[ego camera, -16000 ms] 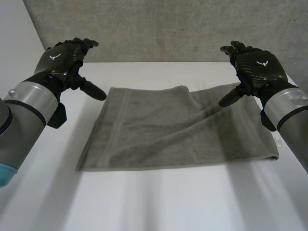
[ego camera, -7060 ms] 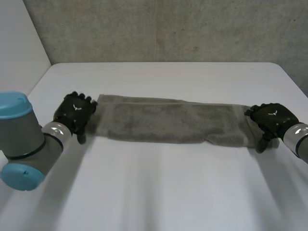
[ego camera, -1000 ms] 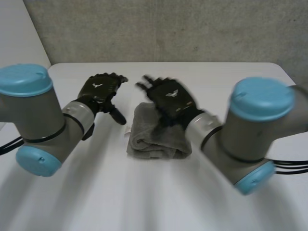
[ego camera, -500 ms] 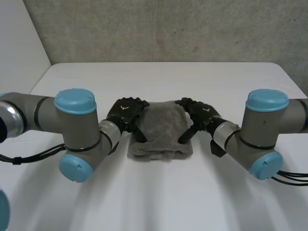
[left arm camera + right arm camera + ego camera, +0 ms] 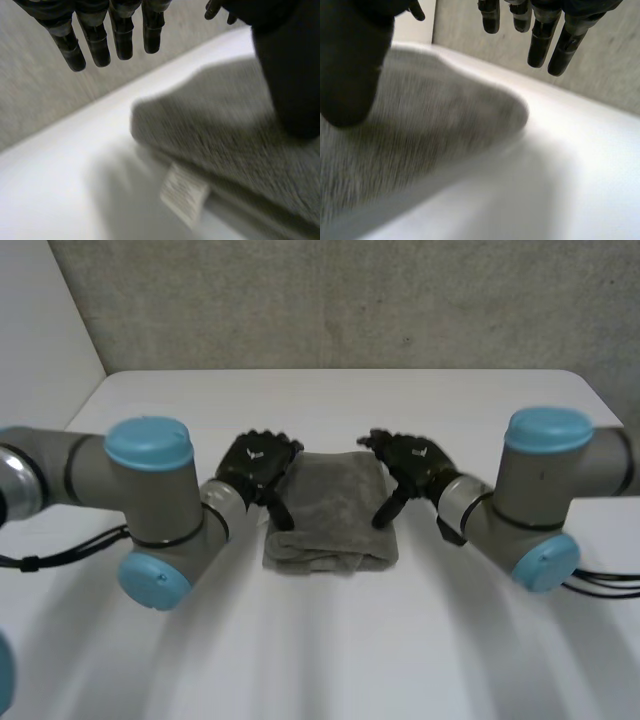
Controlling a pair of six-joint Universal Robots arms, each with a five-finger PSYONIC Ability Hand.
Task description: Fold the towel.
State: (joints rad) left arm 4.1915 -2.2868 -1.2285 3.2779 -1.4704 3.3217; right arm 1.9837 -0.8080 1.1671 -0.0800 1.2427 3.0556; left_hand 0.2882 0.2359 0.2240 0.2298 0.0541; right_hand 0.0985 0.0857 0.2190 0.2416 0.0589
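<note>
A grey towel (image 5: 333, 508) lies folded into a small thick bundle in the middle of the white table (image 5: 320, 640). My left hand (image 5: 258, 465) is at its left side, fingers straight, thumb resting at the towel's left edge. My right hand (image 5: 410, 464) is at its right side, fingers straight, thumb at the right edge. In the left wrist view the fingers (image 5: 100, 42) hang straight above the table beyond the towel (image 5: 225, 135), whose white label (image 5: 182, 191) sticks out of the fold. In the right wrist view the fingers (image 5: 540, 42) hang straight beyond the towel's (image 5: 420, 135) rounded corner.
A grey wall (image 5: 330, 300) rises behind the table's far edge. Both arms' elbows, with light-blue caps (image 5: 148, 443) (image 5: 548, 430), stand low over the table on either side of the towel.
Both hands have come down and moved inward to the folded towel's left and right sides. The towel's top now shows between them.
</note>
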